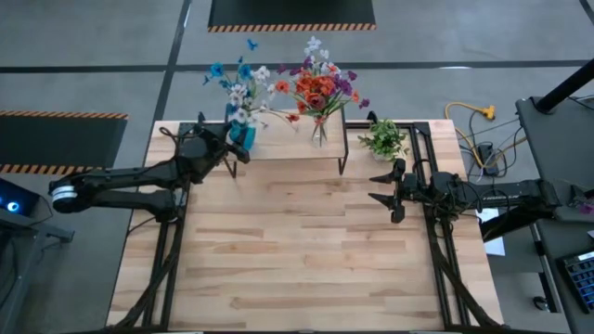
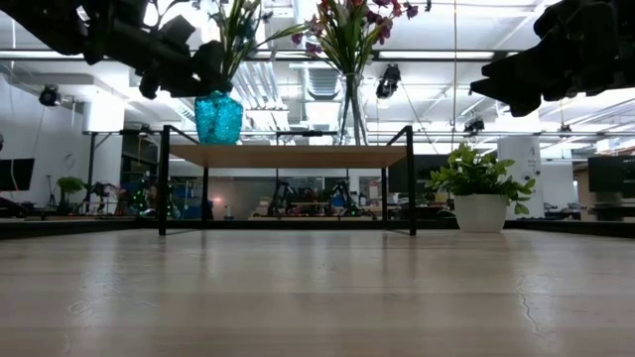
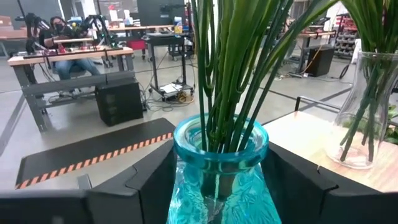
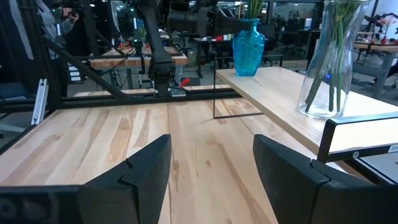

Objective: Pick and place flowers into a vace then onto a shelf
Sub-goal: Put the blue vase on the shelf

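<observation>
High view, left to right: left gripper (image 1: 230,147) at the shelf's left end, fingers either side of the blue vase (image 1: 240,135). Left wrist view confirms: dark fingers (image 3: 146,180) flanking the turquoise glass, seemingly touching it, though whether clamped or already loosened cannot be told. Blue and white flowers (image 1: 239,85) standing in that vase, stems filling its neck. Low view puts the vase base on the shelf (image 2: 288,155) top, near its left edge. Further right on the same shelf, a clear glass vase (image 1: 319,133) with red and purple flowers (image 1: 320,85). Beyond the shelf's right legs, a small potted plant (image 1: 384,138) on the table (image 1: 297,269). Right gripper (image 1: 390,189) hovering over bare table well clear, fingers spread, holding nothing.

Judged step: setting the second vase on the shelf, near done. Next: spread the fingers gently, back straight out, avoid tipping the vase.
</observation>
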You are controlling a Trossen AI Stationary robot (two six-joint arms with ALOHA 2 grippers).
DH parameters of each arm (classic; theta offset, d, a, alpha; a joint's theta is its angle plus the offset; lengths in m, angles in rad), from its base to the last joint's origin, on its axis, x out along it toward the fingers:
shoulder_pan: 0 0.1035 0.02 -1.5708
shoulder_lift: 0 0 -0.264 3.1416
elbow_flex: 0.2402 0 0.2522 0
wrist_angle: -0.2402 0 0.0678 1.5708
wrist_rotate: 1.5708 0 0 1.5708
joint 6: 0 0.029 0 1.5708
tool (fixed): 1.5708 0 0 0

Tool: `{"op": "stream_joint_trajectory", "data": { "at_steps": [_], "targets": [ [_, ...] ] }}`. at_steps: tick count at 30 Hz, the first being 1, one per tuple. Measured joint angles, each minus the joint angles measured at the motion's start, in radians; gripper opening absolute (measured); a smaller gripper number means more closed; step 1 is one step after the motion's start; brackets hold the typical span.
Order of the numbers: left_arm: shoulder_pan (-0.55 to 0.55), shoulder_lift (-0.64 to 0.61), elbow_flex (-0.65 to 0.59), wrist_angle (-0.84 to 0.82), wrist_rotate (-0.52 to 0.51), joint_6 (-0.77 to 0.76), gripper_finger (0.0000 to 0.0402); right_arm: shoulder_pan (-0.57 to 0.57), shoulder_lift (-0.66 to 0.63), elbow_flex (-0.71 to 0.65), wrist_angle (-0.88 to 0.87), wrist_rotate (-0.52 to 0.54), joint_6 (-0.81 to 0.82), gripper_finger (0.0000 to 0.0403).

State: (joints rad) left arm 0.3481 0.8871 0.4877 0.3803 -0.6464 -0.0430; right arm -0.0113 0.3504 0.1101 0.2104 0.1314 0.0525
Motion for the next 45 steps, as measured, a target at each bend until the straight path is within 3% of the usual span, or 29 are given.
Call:
{"op": "stream_joint_trajectory", "data": {
  "at_steps": [6,12,16,33,45],
  "targets": [
    [0.000,-0.023,0.000,-0.005,0.001,0.014,0.0217,0.000,0.000,0.000,-0.001,0.000,0.000,0.0219],
    [-0.002,-0.132,-0.002,-0.005,0.002,0.062,0.0217,0.000,0.000,0.000,-0.019,0.000,0.000,0.0219],
    [-0.001,-0.189,-0.002,-0.026,0.099,0.058,0.0216,0.000,0.000,0.000,-0.031,0.000,0.010,0.0219],
    [0.001,-0.081,-0.004,-0.012,0.116,0.045,0.0210,0.000,-0.001,0.000,-0.021,0.000,0.009,0.0219],
    [0.001,-0.043,-0.101,0.188,0.097,0.044,0.0210,0.000,-0.001,0.000,-0.021,0.000,0.008,0.0219]
  ]
}}
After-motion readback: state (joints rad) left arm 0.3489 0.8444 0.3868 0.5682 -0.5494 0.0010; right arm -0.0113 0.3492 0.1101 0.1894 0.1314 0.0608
